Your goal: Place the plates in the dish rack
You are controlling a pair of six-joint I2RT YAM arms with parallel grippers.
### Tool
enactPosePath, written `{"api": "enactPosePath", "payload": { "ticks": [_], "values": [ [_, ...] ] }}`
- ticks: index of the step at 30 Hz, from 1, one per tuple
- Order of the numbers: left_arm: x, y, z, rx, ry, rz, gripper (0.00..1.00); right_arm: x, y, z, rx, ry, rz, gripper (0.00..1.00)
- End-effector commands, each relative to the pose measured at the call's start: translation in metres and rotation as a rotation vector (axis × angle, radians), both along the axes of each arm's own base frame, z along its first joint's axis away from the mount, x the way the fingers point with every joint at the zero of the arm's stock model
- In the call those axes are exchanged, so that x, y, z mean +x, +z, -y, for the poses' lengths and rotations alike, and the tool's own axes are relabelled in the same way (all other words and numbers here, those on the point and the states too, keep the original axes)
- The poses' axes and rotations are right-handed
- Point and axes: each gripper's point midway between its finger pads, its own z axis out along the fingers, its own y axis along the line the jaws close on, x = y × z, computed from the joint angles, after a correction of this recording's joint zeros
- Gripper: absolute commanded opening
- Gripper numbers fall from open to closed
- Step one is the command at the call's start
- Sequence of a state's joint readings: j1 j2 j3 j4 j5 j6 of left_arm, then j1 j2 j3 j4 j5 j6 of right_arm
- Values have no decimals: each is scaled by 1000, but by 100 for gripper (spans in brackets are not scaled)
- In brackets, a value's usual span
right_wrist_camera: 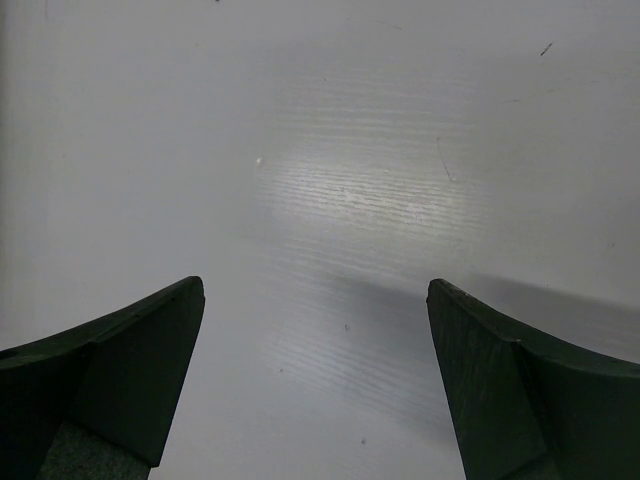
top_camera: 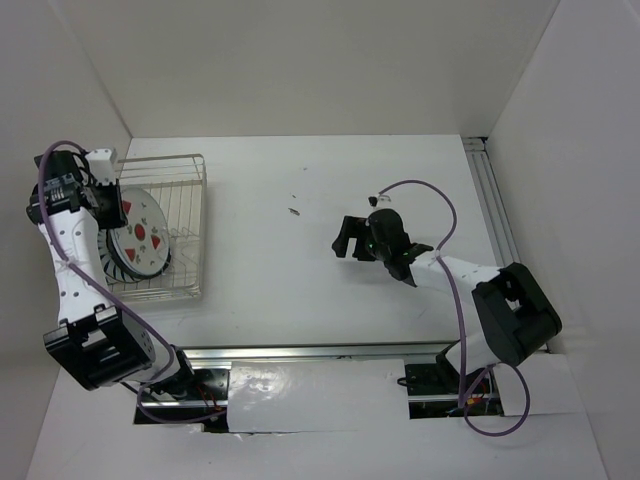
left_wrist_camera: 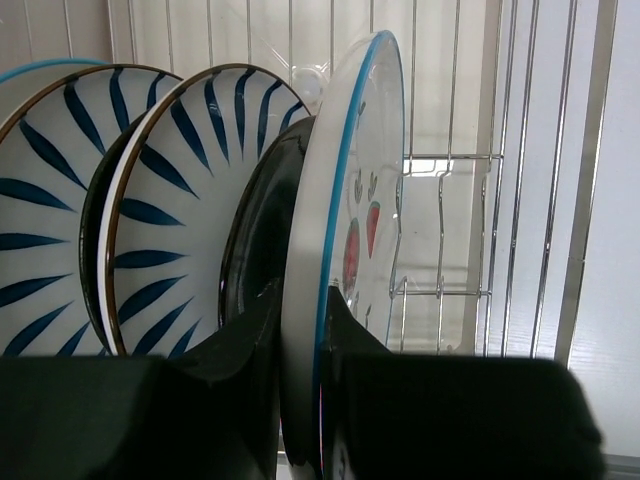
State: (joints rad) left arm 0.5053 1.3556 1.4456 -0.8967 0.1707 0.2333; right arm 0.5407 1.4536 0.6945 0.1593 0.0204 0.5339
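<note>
A white table boxed in by plain white walls, seen from above. In the upper left of the overhead frame sits a rectangular silvery-white wire dish rack, with round plates standing on edge inside it.

The left gripper reaches into the rack at its left side. In the left wrist view its two dark fingers are pinched shut on the rim of a white plate with a blue edge and red watermelon-slice prints. This plate stands upright, edge toward the camera, running bottom to top through the middle of the frame. To its left, face to face with it, are a glossy dark blue plate, a white plate with dark blue radial stripes, another dark plate and a second striped plate. To its right lie only rack wires. The gripper hides the plate's lower edge, so it cannot be told whether it sits between the tines.

The right gripper hangs over bare table at centre right of the overhead frame, well apart from the rack, jaws spread wide and holding nothing.

The coming move likely turns on the left arm alone: the held plate lies straight between its fingers, flat face parallel to its neighbours, so letting go and backing out along the plate's plane looks safest.
</note>
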Motion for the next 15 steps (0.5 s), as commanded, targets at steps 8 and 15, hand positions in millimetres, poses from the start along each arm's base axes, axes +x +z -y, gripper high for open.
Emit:
{"api": "enactPosePath", "payload": {
  "ticks": [8, 15],
  "values": [
    [20, -3, -7, 20, -24, 77, 0, 9, 10, 0, -3, -25, 29, 99],
    [21, -11, -5, -2, -23, 65, 11, 4, 3, 5, -18, -32, 15, 99]
  ]
}}
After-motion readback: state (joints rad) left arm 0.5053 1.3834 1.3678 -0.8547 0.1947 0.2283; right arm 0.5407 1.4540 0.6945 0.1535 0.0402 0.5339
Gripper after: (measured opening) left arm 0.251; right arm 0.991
